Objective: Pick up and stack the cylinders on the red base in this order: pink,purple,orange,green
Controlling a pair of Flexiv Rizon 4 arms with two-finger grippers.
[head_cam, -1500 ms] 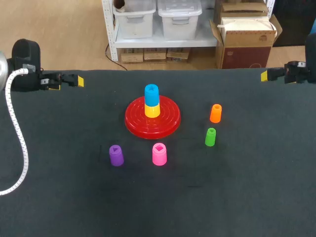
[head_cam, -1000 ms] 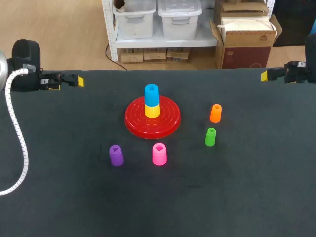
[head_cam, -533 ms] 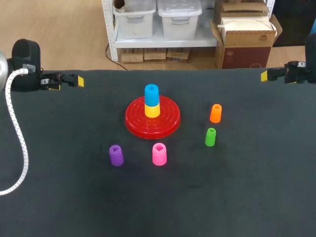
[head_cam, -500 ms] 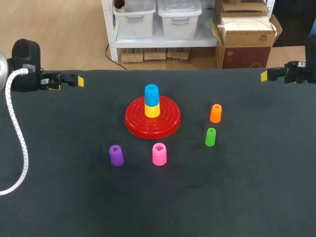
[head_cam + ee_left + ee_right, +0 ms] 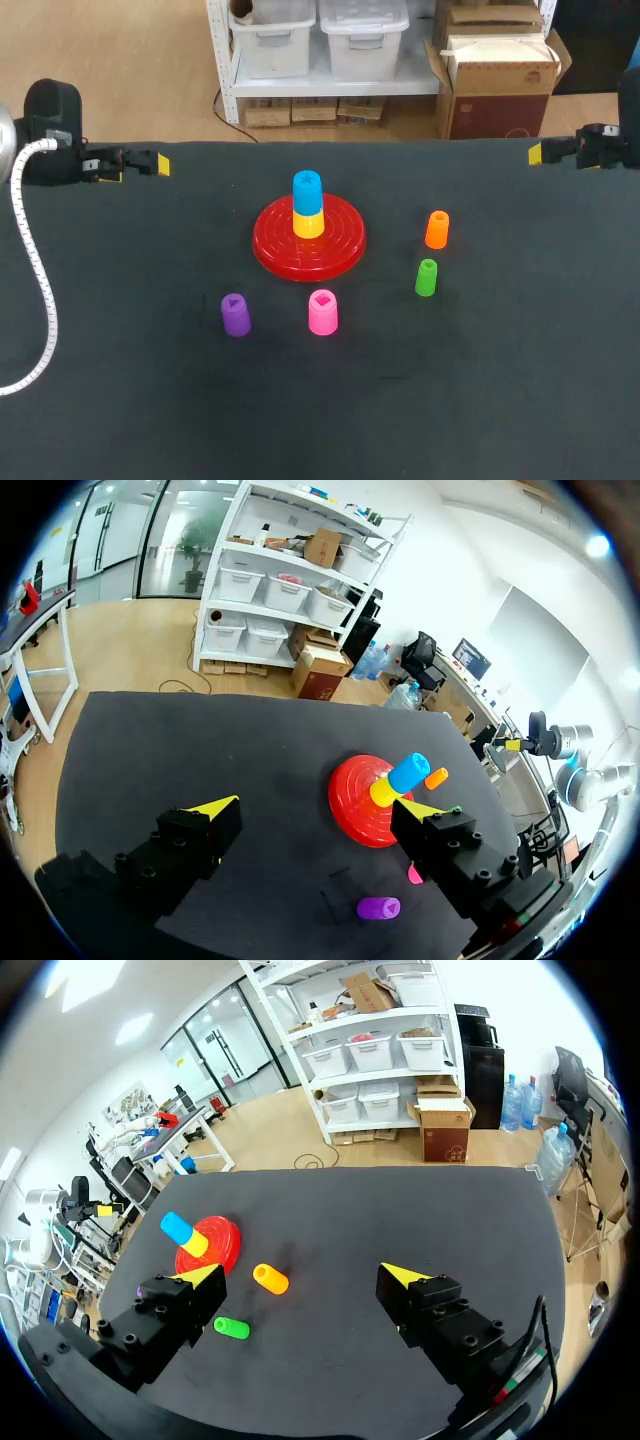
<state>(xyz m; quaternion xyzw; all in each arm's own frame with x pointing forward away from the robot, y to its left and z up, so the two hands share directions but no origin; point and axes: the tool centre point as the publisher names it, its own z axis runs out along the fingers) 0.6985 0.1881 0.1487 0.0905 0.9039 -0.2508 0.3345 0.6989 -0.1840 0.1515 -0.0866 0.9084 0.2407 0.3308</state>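
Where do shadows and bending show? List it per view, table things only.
Head view: even light, faint soft shadow under the red base. Left wrist view: the table edges bow; the left tool is dark save its yellow tips. Right wrist view: table edges bow likewise.

Overhead; wrists seemingly far; base (image 5: 309, 243) shared

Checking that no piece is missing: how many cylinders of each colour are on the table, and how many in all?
blue cylinder: 1
yellow cylinder: 1
orange cylinder: 1
green cylinder: 1
pink cylinder: 1
purple cylinder: 1
Total: 6
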